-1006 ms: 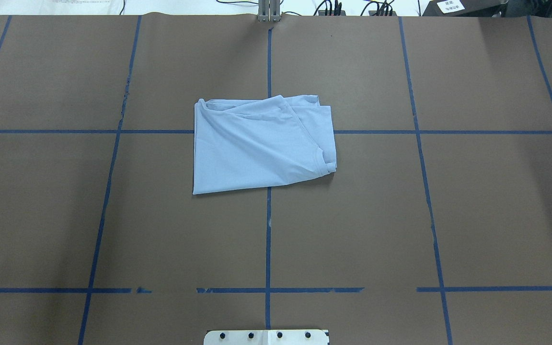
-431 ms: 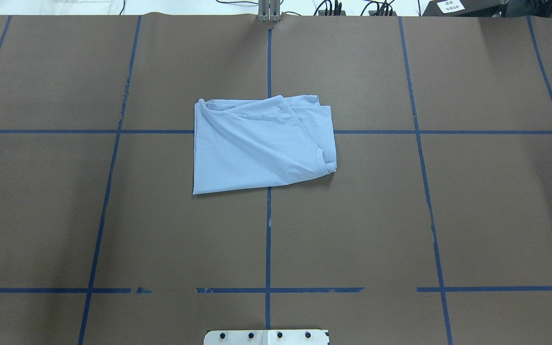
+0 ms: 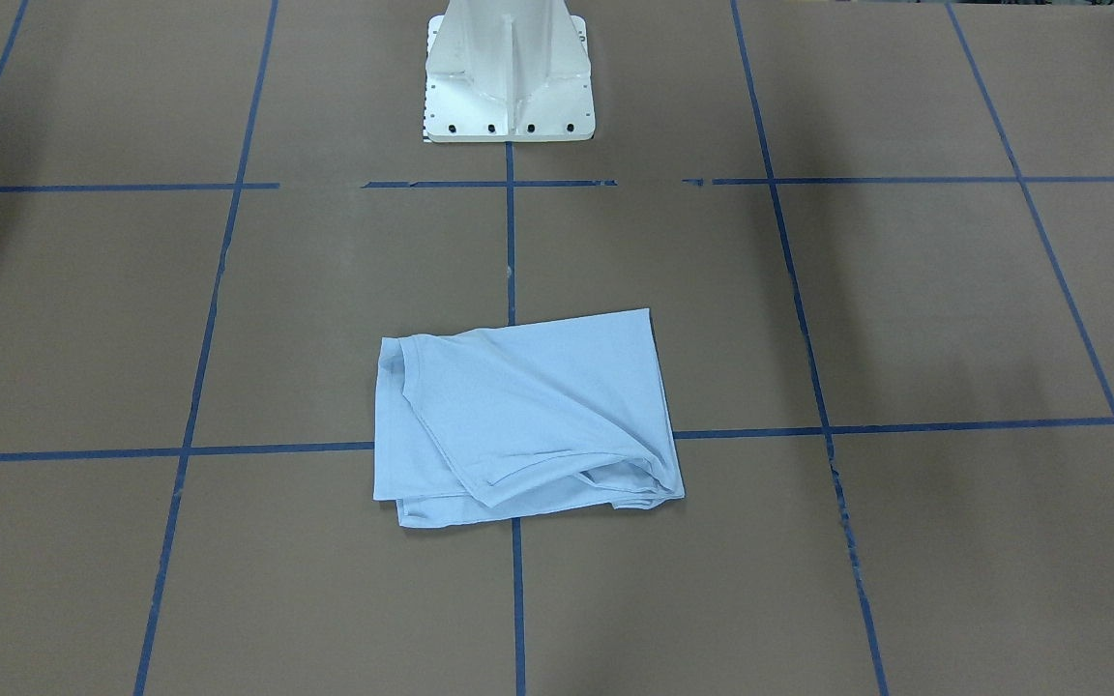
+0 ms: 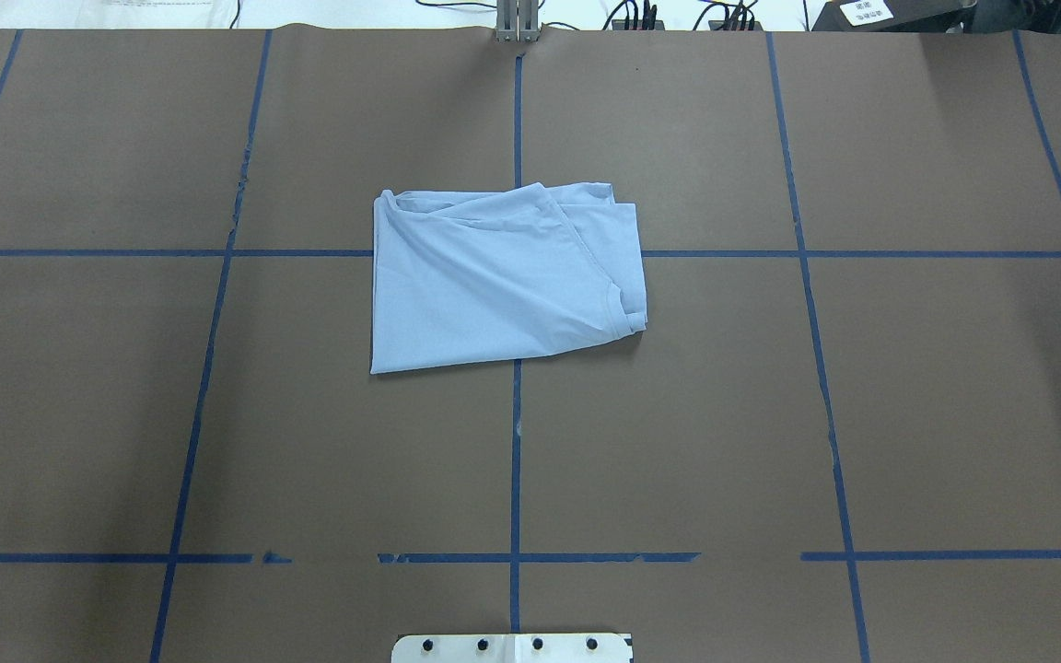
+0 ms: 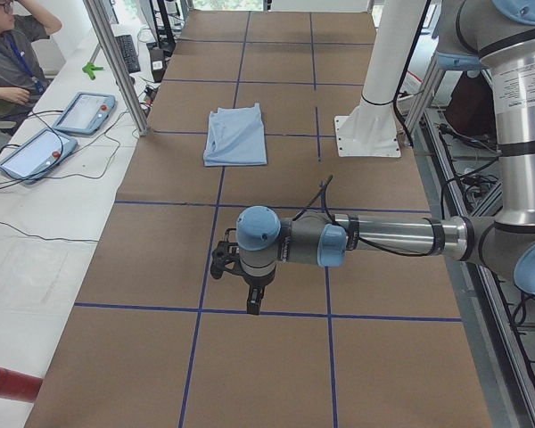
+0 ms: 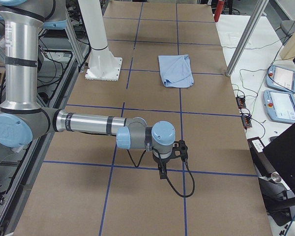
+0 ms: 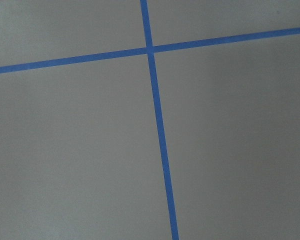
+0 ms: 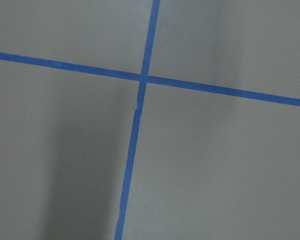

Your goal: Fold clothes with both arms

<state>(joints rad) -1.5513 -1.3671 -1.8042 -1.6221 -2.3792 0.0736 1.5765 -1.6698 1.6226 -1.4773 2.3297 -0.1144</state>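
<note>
The light blue T-shirt [image 4: 503, 276] lies folded into a rough rectangle at the middle of the brown table, its ribbed collar [image 4: 627, 313] at the right edge. It also shows in the front-facing view [image 3: 528, 420], the left view [image 5: 235, 135] and the right view [image 6: 176, 70]. Its chest print and neck label are hidden. My left gripper [image 5: 252, 303] hangs over bare table far from the shirt, seen only in the left view. My right gripper [image 6: 162, 174] hangs likewise, seen only in the right view. I cannot tell if either is open or shut.
The white pedestal base [image 3: 509, 72] stands at the robot's side of the table. Blue tape lines [image 4: 516, 442] grid the brown table cover. Tablets and cables lie on a white bench beyond the table, with an operator beside it. Both wrist views show only tape crossings.
</note>
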